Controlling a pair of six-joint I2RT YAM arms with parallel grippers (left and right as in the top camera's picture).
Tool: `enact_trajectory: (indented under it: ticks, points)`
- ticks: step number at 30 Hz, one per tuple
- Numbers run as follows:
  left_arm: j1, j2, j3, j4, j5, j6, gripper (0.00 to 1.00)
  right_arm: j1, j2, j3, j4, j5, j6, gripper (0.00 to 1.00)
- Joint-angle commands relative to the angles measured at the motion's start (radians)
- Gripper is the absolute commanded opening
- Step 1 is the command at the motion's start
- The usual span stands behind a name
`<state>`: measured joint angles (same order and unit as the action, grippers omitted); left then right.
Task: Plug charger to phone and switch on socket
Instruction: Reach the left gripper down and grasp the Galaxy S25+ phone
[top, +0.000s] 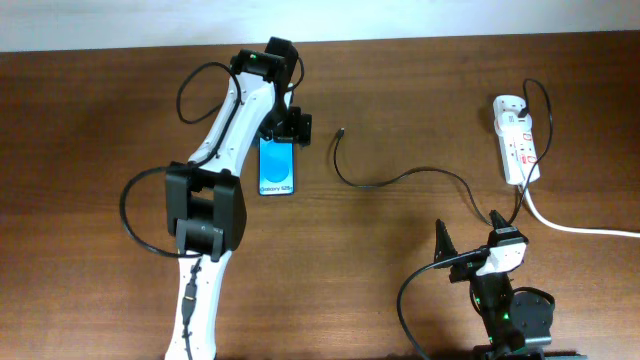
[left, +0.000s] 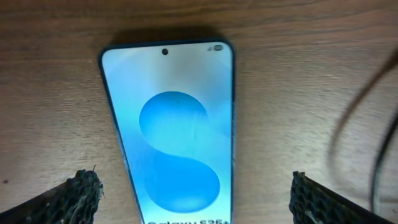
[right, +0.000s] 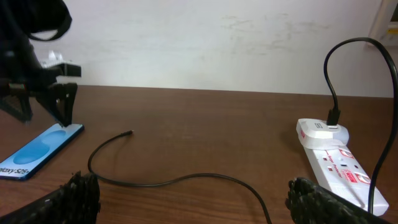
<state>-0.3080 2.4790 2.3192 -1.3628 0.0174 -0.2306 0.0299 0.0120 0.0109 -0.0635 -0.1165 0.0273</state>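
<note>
brown wooden table (top: 420, 90), white wall (right: 186, 37)

Phone (right: 38, 152): flat on the surface (right: 205, 112), just left of centre.
Charger (right: 180, 180): free tip lies apart from phone.
Power strip (right: 339, 165): right, black cable plugged in.

the worktop (top: 100, 120) is dark reddish-brown with a streaky wood grain. the phone (left: 171, 124) has a black frame and a screen fading from pale to bright blue, with a deeper blue s-shaped swirl. the charger (top: 400, 177) is black. the socket (top: 517, 142) is white with red markings, and its cord (top: 590, 230) is white too. the left gripper (left: 194, 198) has black pads (left: 78, 194) with a rough mesh texture.
</note>
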Motion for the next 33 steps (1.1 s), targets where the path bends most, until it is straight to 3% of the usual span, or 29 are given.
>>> enact_trajectory:
  ticks: [1,10,21,27,29,32,33]
  points:
    - [0.008,0.029,-0.031,0.008,-0.015,-0.027,0.99,0.008,-0.008,-0.005,-0.005,-0.006,0.007,0.99]
    - [0.012,0.032,-0.129,0.114,-0.035,-0.027,0.99,0.008,-0.008,-0.005,-0.005,-0.006,0.007,0.98]
    - [0.016,0.04,-0.2,0.134,-0.066,-0.027,0.99,0.008,-0.008,-0.005,-0.005,-0.006,0.007,0.99]
    - [0.016,0.04,-0.237,0.148,0.013,-0.026,0.98,0.008,-0.008,-0.005,-0.005,-0.006,0.007,0.99]
    - [0.016,0.04,-0.237,0.151,0.013,-0.026,0.94,0.008,-0.008,-0.005,-0.005,-0.006,0.007,0.98]
    - [0.016,0.04,-0.237,0.153,0.013,-0.027,0.76,0.008,-0.008,-0.005,-0.005,-0.006,0.007,0.98]
    - [0.016,0.04,-0.237,0.153,0.013,-0.027,0.74,0.008,-0.008,-0.005,-0.005,-0.006,0.007,0.99]
